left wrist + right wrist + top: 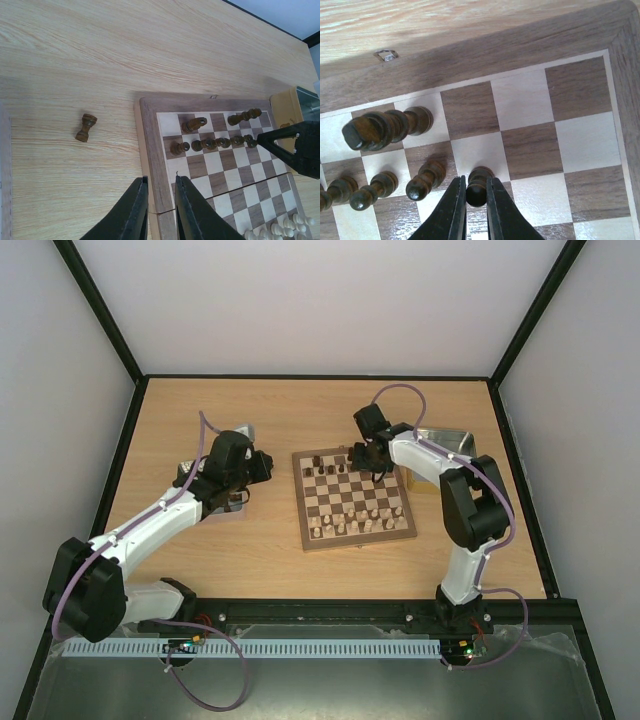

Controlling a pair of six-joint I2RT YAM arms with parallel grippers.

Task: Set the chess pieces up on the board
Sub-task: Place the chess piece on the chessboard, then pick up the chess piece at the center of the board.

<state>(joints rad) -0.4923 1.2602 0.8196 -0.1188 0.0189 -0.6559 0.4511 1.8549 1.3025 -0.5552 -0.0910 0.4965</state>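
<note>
While right jaws grip a dark pawn (478, 186) | left jaws ajar, empty | tray (450, 433) contents hidden

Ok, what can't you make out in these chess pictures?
Top view: the chess pieces are too small to name by type.
Right wrist view: the pawn's base shows just beyond the right gripper's fingertips, but contact with the board is unclear.
Left wrist view: the bottom edge and the left gripper cut off the board's near rows.
</note>
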